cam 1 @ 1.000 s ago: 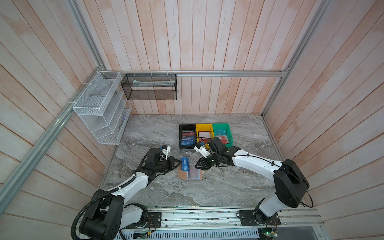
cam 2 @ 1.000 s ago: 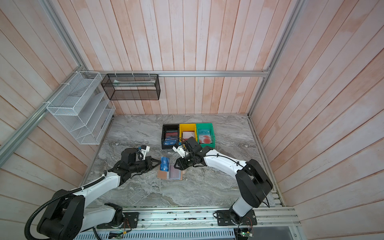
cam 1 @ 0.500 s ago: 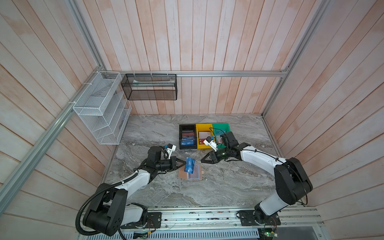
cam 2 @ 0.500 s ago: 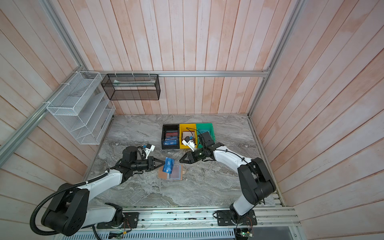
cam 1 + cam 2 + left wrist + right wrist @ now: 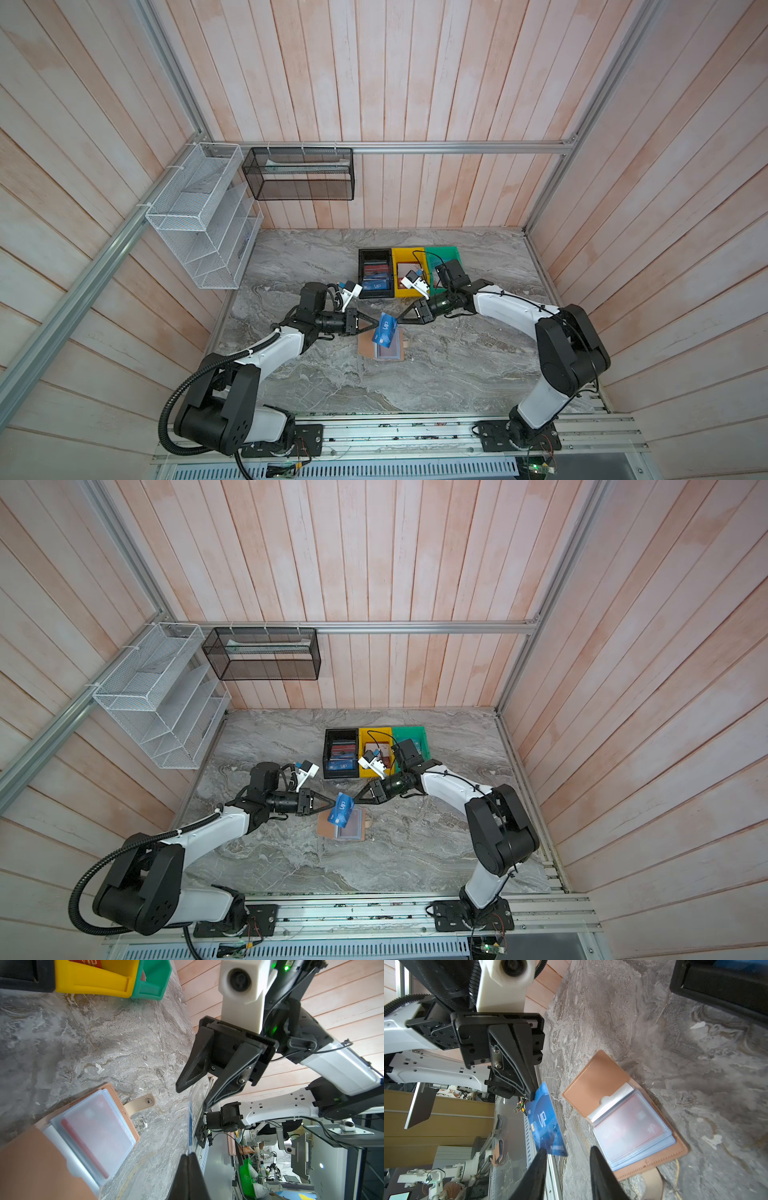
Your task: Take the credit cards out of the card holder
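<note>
The tan card holder (image 5: 367,347) (image 5: 325,828) lies open on the marble table, its clear sleeves (image 5: 631,1126) up, and a red credit card (image 5: 87,1126) shows inside them. My left gripper (image 5: 374,325) (image 5: 332,802) (image 5: 190,1154) is shut on one edge of a blue VIP credit card (image 5: 384,330) (image 5: 341,810) (image 5: 545,1122), held tilted just above the holder. Facing it, my right gripper (image 5: 399,320) (image 5: 355,801) (image 5: 568,1149) stands open at the card's opposite edge. The card's corner is beside one of its fingers; contact cannot be told.
Behind the grippers stand a black bin (image 5: 362,272), a yellow bin (image 5: 397,262) and a green bin (image 5: 451,253), with several cards in them. A white wire rack (image 5: 199,216) and a black mesh basket (image 5: 299,174) hang on the walls. The holder's snap tab (image 5: 141,1103) lies on the table.
My left gripper has carried the blue card a little to the right, over the holder. The right gripper has turned a little, and its open fingers now stand at the card's far edge.
</note>
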`<control>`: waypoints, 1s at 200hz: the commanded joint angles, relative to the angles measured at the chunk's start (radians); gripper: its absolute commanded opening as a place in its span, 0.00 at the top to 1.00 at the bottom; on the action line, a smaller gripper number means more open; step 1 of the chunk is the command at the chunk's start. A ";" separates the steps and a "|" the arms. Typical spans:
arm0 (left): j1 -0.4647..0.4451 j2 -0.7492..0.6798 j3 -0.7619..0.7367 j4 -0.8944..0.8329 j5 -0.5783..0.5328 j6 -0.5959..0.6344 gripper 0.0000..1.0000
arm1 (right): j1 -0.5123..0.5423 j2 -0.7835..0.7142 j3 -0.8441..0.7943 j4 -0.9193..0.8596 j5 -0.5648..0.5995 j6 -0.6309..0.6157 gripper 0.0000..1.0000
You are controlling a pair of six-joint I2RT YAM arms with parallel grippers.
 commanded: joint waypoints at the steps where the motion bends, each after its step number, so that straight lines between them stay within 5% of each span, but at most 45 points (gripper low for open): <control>1: -0.007 -0.001 -0.004 0.013 0.037 0.026 1.00 | 0.000 0.039 0.041 -0.030 -0.036 -0.029 0.65; 130: -0.032 0.063 0.001 0.030 0.012 0.014 1.00 | 0.049 0.119 0.098 -0.044 -0.085 -0.065 0.69; 200: -0.033 0.097 0.015 0.042 0.010 0.004 1.00 | 0.073 0.131 0.098 -0.061 -0.084 -0.080 0.80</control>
